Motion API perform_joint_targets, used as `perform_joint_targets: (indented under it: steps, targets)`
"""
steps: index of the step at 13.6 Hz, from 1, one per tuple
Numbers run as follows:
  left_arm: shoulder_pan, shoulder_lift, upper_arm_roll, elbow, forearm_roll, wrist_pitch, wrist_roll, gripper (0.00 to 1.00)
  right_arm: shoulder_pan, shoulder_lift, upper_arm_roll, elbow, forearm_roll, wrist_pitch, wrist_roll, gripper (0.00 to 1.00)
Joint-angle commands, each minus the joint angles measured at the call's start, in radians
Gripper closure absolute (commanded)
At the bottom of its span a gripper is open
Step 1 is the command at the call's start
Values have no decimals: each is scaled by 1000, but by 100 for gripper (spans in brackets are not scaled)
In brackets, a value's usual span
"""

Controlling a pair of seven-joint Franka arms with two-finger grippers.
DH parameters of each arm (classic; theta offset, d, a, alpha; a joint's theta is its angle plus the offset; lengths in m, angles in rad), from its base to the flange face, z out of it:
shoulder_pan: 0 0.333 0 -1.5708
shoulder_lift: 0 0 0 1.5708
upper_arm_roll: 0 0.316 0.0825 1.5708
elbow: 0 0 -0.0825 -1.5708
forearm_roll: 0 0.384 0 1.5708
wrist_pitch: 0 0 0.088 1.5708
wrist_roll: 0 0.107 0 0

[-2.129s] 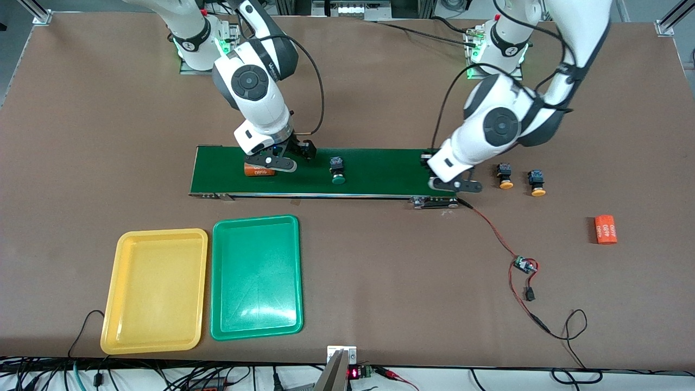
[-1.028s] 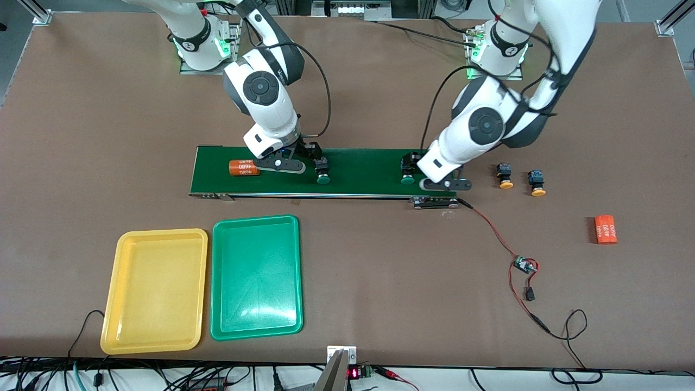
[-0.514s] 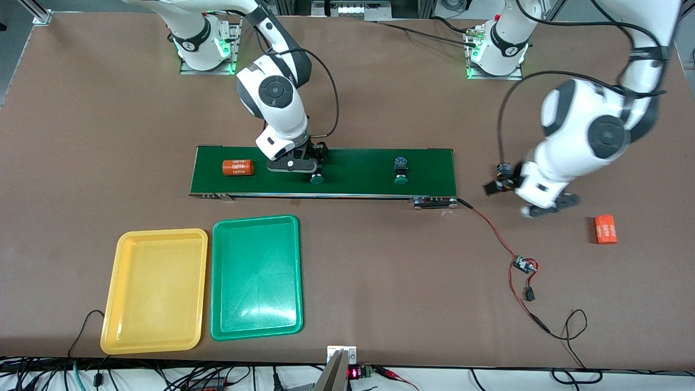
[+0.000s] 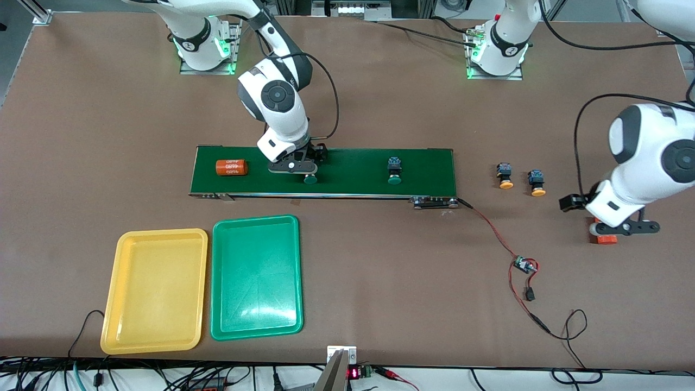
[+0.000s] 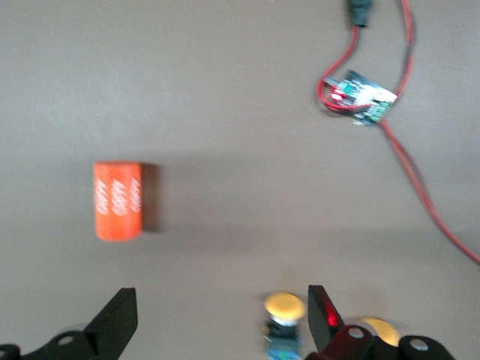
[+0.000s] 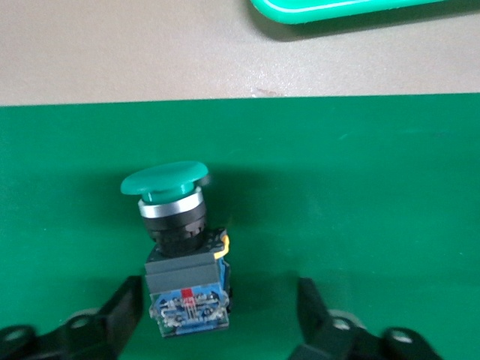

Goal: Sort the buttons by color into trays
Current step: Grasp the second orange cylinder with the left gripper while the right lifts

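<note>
A green-capped push-button with a black-blue boxy body lies on its side on the long dark-green conveyor belt. The right gripper straddles it, fingers apart and not yet touching; in the front view only its cap shows below the wrist. A second green-capped button has drifted along the belt toward the orange printed cylinder. The left gripper, wide open and empty, has swung away to hover over another orange cylinder, largely hiding it from the front. Two yellow-capped buttons rest nearby. The yellow plastic tray and green plastic tray lie nearer the camera.

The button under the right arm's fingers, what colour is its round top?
Green button; right wrist view shows it best.
</note>
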Motion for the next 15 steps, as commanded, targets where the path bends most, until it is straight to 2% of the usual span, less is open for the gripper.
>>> perform_joint_targets:
  steps: [1, 2, 3, 5, 7, 10, 13, 14, 15]
  targets:
    - [72, 118, 2, 78, 13, 89, 197, 0, -3, 7, 1, 14, -16, -3, -36, 64]
    - [77, 135, 25, 83, 10, 123, 251, 0, -6, 4, 1, 14, -16, -4, -35, 78]
    - [77, 155, 45, 83, 10, 152, 288, 0, -6, -2, 1, 14, -16, -6, -37, 86]
    - [88, 193, 79, 83, 7, 209, 324, 0, -11, -17, 0, 15, -14, -6, -43, 94]
    - [95, 224, 100, 83, 10, 279, 347, 0, -20, -51, -11, 17, -16, -17, -46, 95]
    - [108, 275, 111, 83, 7, 293, 364, 0, -67, -80, -17, 55, -33, -27, -53, 95]
    - [123, 312, 113, 83, -33, 295, 365, 0, -119, -53, -51, 161, -125, -27, -82, 95]
    - [125, 324, 113, 83, -51, 304, 367, 2, -136, -31, -70, 192, -134, -27, -114, 95]
    - [125, 327, 113, 81, -53, 327, 367, 14, -153, -16, -87, 212, -134, -26, -157, 95]
